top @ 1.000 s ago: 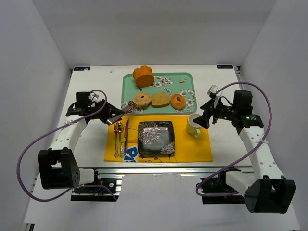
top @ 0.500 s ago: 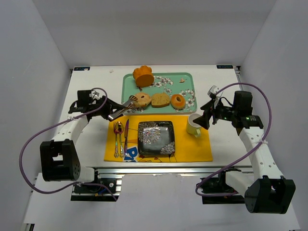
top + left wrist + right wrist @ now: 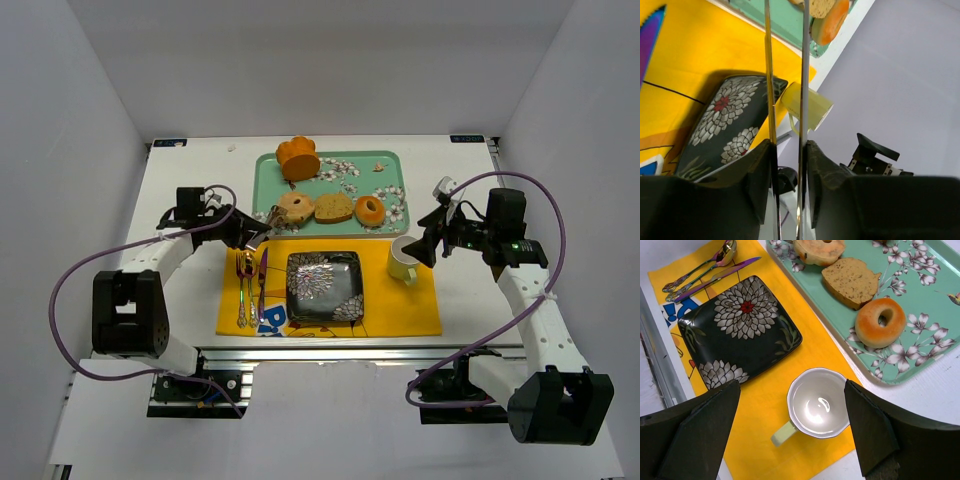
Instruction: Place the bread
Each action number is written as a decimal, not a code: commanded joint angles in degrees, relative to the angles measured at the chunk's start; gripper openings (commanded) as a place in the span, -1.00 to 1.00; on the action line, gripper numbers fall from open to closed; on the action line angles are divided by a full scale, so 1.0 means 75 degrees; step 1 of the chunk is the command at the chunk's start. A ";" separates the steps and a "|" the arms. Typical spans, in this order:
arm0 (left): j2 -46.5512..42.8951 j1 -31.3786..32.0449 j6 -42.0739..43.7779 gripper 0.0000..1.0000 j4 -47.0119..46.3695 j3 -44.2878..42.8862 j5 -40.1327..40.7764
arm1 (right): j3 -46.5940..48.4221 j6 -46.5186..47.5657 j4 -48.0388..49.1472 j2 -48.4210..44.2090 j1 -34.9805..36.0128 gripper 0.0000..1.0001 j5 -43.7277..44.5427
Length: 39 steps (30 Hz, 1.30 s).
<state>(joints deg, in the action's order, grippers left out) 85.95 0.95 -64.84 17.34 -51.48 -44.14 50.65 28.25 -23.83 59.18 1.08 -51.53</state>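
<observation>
Bread (image 3: 333, 208): on tray (image 3: 392, 168), far middle of counter; unplaced. Plate (image 3: 324, 287): near edge, bare. Left gripper (image 3: 244, 232): clamped on tongs (image 3: 263, 218), beside tray. Right gripper (image 3: 430, 245): spread, empty.

White table (image 3: 455, 175), 3 plain white walls (image 3: 320, 70), even light.

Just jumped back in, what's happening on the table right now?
The left gripper is shut on metal tongs, their tips beside the leftmost bagel on the green tray. No bread looks gripped yet, and the black plate is bare. The right gripper hangs open by the yellow mug.
</observation>
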 commanded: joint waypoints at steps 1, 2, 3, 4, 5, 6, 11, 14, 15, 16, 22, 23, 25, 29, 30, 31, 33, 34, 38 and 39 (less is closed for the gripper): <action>-0.0105 0.0049 -0.0003 -0.27 -0.0425 -0.0074 -0.0103 | -0.0016 -0.0122 0.0260 -0.0179 -0.0062 0.79 -0.0126; -0.0128 0.0049 -0.0015 -0.33 -0.0449 -0.0038 -0.0161 | -0.0016 -0.0122 0.0260 -0.0191 -0.0051 0.79 -0.0137; -0.0151 0.0049 -0.0015 -0.46 -0.0496 -0.0003 -0.0185 | -0.0004 -0.0122 0.0260 -0.0191 -0.0051 0.79 -0.0149; -0.0245 0.0049 0.0008 -0.53 -0.0531 0.0055 -0.0208 | -0.0004 -0.0134 0.0248 -0.0203 -0.0051 0.79 -0.0149; -0.0315 0.0049 0.0020 -0.59 -0.0566 0.0068 -0.0243 | -0.0004 -0.0122 0.0248 -0.0203 -0.0051 0.79 -0.0149; -0.0385 0.0049 0.0043 -0.65 -0.0590 0.0091 -0.0348 | -0.0004 -0.0122 0.0237 -0.0214 -0.0051 0.79 -0.0161; -0.1437 0.0049 0.0184 -0.92 -0.0321 0.0277 -0.0454 | 0.0043 -0.0052 0.0178 -0.0238 -0.0062 0.79 -0.0208; -0.2362 0.0049 0.0207 -0.97 0.0192 0.0651 -0.0571 | 0.0078 -0.0040 0.0108 -0.0261 -0.0062 0.79 -0.0254; -0.2622 0.0061 0.0208 -0.99 0.0335 0.0793 -0.0676 | 0.0067 -0.0029 0.0084 -0.0261 -0.0051 0.79 -0.0266; -0.2891 0.0072 0.0231 -0.99 0.0475 0.0945 -0.0758 | 0.0078 -0.0028 0.0084 -0.0261 -0.0051 0.79 -0.0290; -0.4790 0.0119 0.0828 -0.98 0.2524 0.2000 -0.1180 | 0.0195 0.0007 0.0037 -0.0156 -0.0051 0.79 -0.0454; -0.4990 0.0154 0.0840 -0.98 0.2678 0.2140 -0.1193 | 0.0230 0.0053 0.0026 -0.0144 -0.0051 0.79 -0.0465; -0.5482 0.0259 0.0852 -0.97 0.2994 0.2457 -0.1204 | 0.0277 0.0089 -0.0021 -0.0098 -0.0051 0.79 -0.0500; -0.5753 0.0517 0.0934 -0.95 0.3219 0.2634 -0.1041 | 0.0324 0.0159 -0.0056 -0.0074 -0.0062 0.79 -0.0594; -0.5707 0.0657 0.0957 -0.93 0.3265 0.2657 -0.0982 | 0.0324 0.0147 -0.0056 -0.0074 -0.0051 0.79 -0.0606; -0.5672 0.0740 0.0969 -0.91 0.3231 0.2704 -0.0912 | 0.0324 0.0147 -0.0056 -0.0086 -0.0051 0.79 -0.0641; -0.5578 0.1101 0.0934 -0.79 0.3184 0.2751 -0.0666 | 0.0313 0.0124 -0.0056 -0.0109 -0.0062 0.79 -0.0665; -0.5461 0.1231 0.0911 -0.72 0.3184 0.2774 -0.0573 | 0.0313 0.0124 -0.0056 -0.0109 -0.0062 0.79 -0.0665; -0.5191 0.1455 0.1016 -0.18 0.3371 0.2623 -0.0291 | 0.0301 0.0147 -0.0091 -0.0168 -0.0051 0.79 -0.0595; -0.5179 0.1455 0.1051 -0.05 0.3429 0.2564 -0.0232 | 0.0289 0.0182 -0.0103 -0.0191 -0.0051 0.79 -0.0583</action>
<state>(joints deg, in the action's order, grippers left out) 46.98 11.55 -58.11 42.30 -31.20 -47.46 50.85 28.82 -23.99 58.59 0.86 -54.61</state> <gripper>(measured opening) 0.434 0.895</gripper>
